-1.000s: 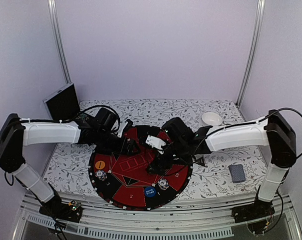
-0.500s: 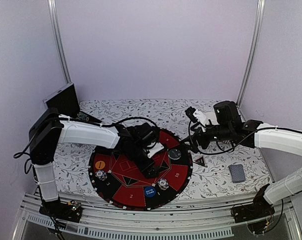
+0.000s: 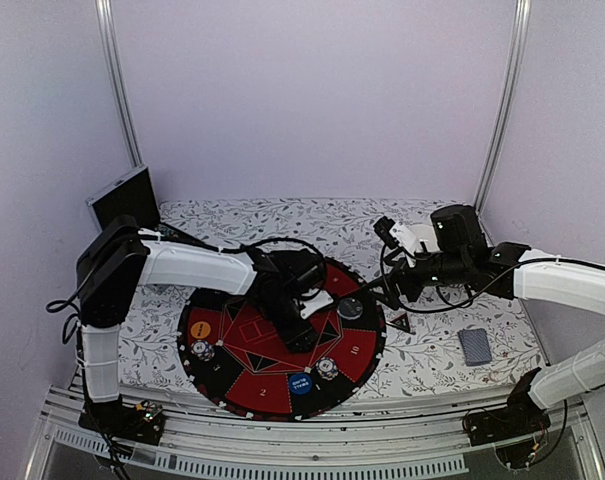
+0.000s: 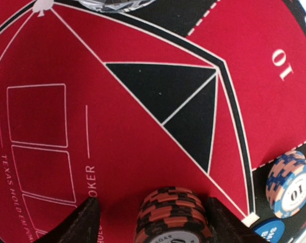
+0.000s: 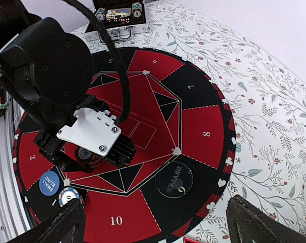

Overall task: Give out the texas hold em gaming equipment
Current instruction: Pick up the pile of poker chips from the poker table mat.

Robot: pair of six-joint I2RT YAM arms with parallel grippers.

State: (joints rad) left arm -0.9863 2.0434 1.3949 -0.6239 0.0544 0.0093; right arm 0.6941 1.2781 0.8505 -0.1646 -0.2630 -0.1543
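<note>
Left tool (image 4: 151, 217) has its fingers apart, straddling a stack of red-and-black poker chips (image 4: 173, 210) at the bottom edge of the left wrist view. A strip of red mat shows between the stack and one finger. The other finger sits right at the stack's rim, and I cannot tell whether it touches. The stack stands on the round red-and-black poker mat (image 5: 203, 136), just below its black triangle. At the lower right of that view, a blue, orange and white chip stack (image 4: 290, 185) marked 10 and the blue disc button (image 4: 271, 232) lie near the mat's edge. Right tool (image 5: 158, 220) is spread wide and holds nothing, up above the mat, with the dealer button (image 5: 174, 183) showing just above the gap between its fingers. The card deck (image 3: 474, 346) lies on the bench (image 3: 432, 375) at the lower right of the top view.
</note>
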